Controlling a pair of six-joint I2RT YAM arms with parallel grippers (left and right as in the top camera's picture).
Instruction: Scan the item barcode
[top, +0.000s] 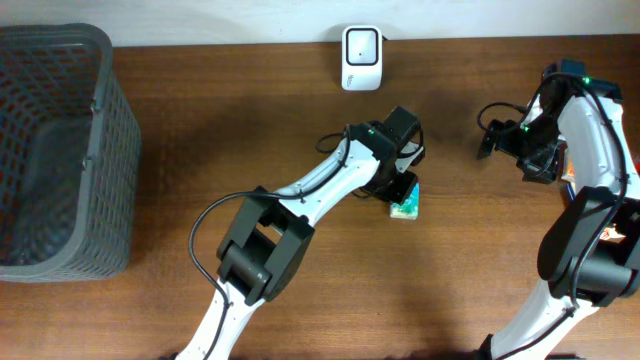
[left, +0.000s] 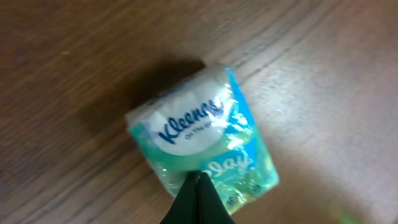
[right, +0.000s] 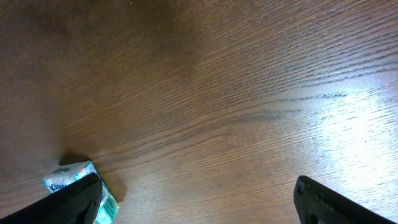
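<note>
Wooden tabletop (top: 250, 120) bears the pack (left: 202, 146); my left fingers (left: 189, 208) are clenched at its wrapper edge, probably to turn it over. My right fingers (right: 326, 202) hang released, clear.

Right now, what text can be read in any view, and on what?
"Kleenex": white patch on the tissue pack, left wrist view.
"lay": partial word lower on that pack; its start is unreadable.
Small print under "Kleenex": too blurred.
Scanner: no legible text.
</note>
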